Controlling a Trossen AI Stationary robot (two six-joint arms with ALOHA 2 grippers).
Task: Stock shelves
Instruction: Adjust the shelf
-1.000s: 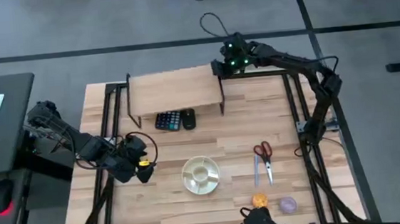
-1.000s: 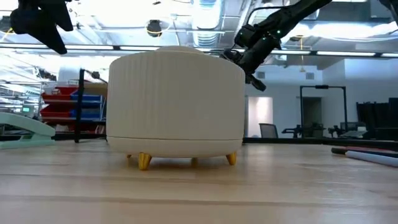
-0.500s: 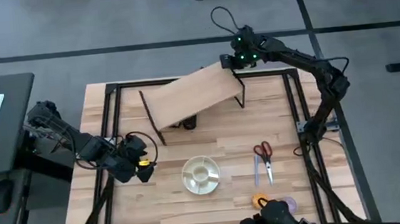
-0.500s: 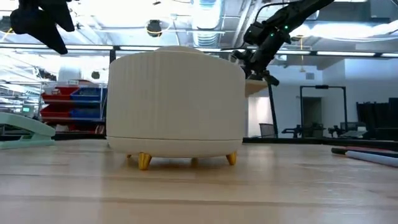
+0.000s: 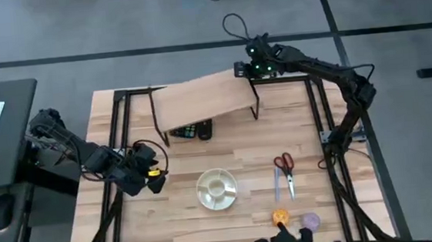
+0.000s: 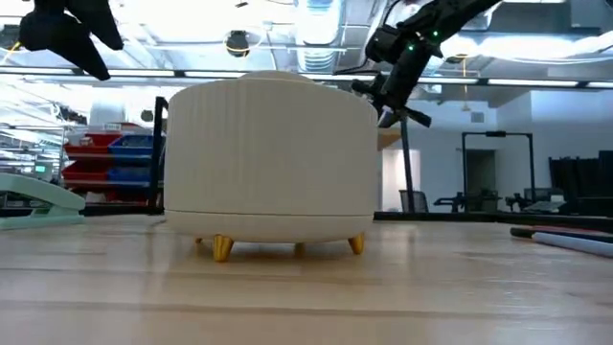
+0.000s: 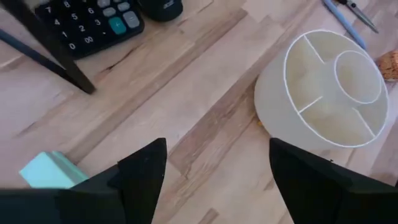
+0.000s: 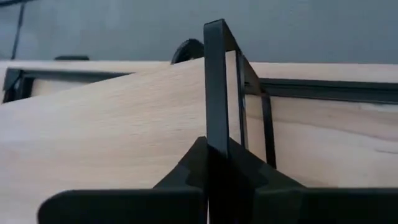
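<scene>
The shelves [image 5: 203, 99], a light-wood plank on thin black legs, stand at the table's far side, slightly turned. My right gripper [image 5: 253, 72] is shut on the black frame at their right end. A calculator [image 5: 182, 131] and a black mouse [image 5: 203, 128] lie partly under the plank. My left gripper [image 5: 148, 180] hovers open over the near left of the table, with nothing between its fingers [image 7: 146, 171]. A white divided dish [image 5: 217, 189] stands to its right. My right gripper pinches the thin black leg frame [image 8: 215, 118] at the shelves' right end, near the far corner, between its two fingers. The fingers come from the table's right side and lie across the upright bar. Whether the right legs rest on the table I cannot tell.
Red-handled scissors [image 5: 283, 164] and a pen [image 5: 276, 183] lie at the right. A small orange thing [image 5: 281, 218] and a purple one [image 5: 310, 221] sit by the near edge. A mint-green object [image 7: 46, 171] lies by my left gripper. Black frame rails [image 5: 319, 105] run along the table.
My right gripper has pulled the shelves' right end toward the table's right and far edge, then come back a little to the left. The shelves have turned and shifted right, and now cover part of the calculator and mouse.
</scene>
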